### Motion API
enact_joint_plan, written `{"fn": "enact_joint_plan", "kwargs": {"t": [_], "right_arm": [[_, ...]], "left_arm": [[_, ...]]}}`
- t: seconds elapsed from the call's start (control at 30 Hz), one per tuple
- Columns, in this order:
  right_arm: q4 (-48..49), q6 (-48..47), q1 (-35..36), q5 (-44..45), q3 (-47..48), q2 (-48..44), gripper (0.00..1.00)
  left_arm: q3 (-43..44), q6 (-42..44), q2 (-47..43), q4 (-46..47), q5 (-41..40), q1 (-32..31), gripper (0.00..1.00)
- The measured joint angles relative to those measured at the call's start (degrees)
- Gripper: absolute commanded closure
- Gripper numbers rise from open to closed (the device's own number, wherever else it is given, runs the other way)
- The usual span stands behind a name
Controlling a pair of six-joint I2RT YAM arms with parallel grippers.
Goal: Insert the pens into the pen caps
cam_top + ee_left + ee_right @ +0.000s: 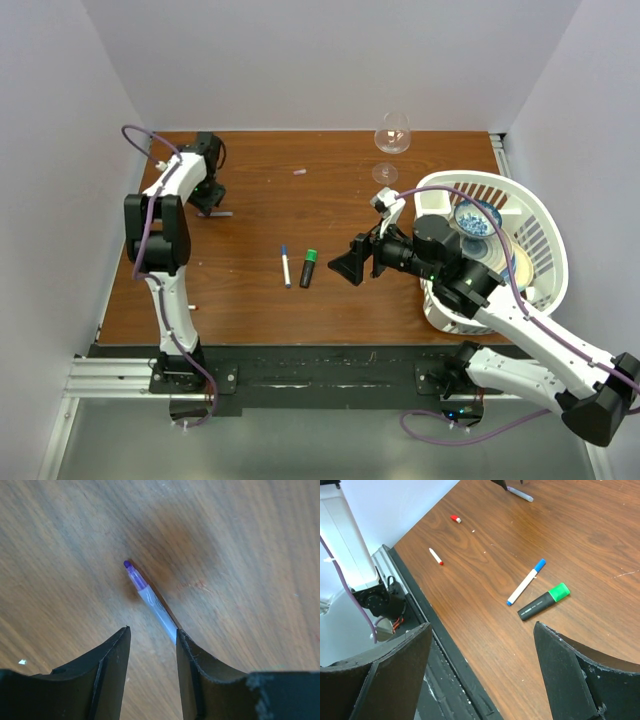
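Reaching over the far left of the wooden surface [250,300], the left gripper [152,632] stood partly open and pointed downward, its fingers [195,670] astride a slim pale pen [152,602] with a purple tip. This pen lay flat on the wood. Its body touched the inner edge of one finger and left a clear gap to the other, so nothing was clamped.

The right gripper [482,630] hung wide open and empty above the middle of the surface, with its jaws turned toward the left arm. Just beside it lay a black marker [540,603] with a green cap on one end. A white pen with blue ends [525,582] lay close alongside the marker, apart from it and roughly parallel.

Nearer the front left edge lay a white pen with a red tip [436,556]. A loose red cap [455,518] sat near it but apart. A pale pink cap [298,172] rested alone toward the far edge of the surface, well apart from every pen.

At the right side stood a white slatted basket [545,225] containing a blue-patterned bowl [478,220]. An upright wine glass [392,135] stood near the far edge, beside the basket.
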Motion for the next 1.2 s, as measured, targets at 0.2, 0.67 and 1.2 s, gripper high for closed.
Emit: {"fn": "enact_joint_plan", "kwargs": {"t": [0.2, 0.67, 1.2], "right_arm": [[-0.07, -0.39, 0.00, -0.02, 0.22, 0.31, 0.14], [-0.28, -0.17, 0.00, -0.42, 0.74, 2.23, 0.14], [4.31, 9.49, 0.00, -0.24, 1.05, 13.73, 0.18]], "left_arm": [[0.02, 0.04, 3.72, 0.28, 0.00, 0.15, 0.58], [-13.31, 3.67, -2.97, 12.68, 0.85, 0.26, 1.00], [-47.36, 18.82, -41.46, 33.22, 23.04, -14.91, 1.00]]}}
